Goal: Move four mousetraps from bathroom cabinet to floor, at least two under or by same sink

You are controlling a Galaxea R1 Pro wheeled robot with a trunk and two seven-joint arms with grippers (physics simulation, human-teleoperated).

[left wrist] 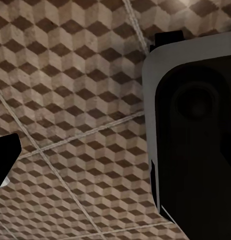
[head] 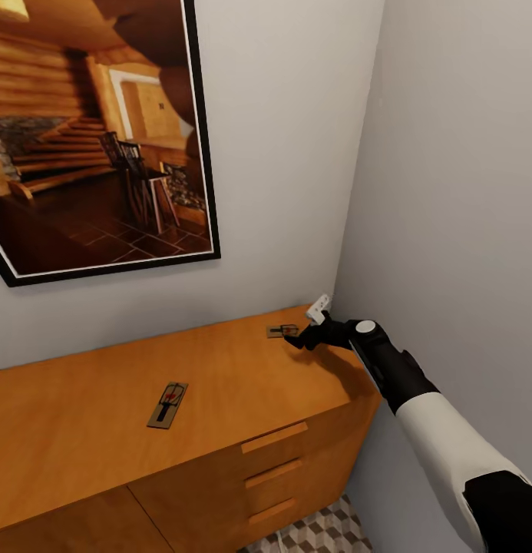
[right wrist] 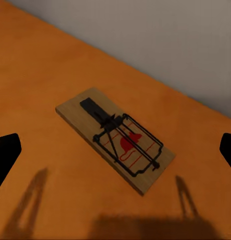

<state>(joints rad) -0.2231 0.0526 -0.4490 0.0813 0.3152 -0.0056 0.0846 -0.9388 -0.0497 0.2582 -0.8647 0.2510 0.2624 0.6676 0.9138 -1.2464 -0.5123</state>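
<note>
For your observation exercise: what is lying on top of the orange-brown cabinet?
Two mousetraps: one mousetrap mid-top, another near the corner below the open right hand. Drawer contents are hidden.

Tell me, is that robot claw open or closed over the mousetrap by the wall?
Open. In the right wrist view the right gripper has its fingertips spread wide, the mousetrap lying flat on the cabinet between them, untouched.

Home interior, corner of a tiled room.
Plain grey walls are meeting at a corner; a framed log-cabin picture is hanging above an orange-brown wooden chest of drawers, which is standing on cube-patterned floor tiles.
</note>
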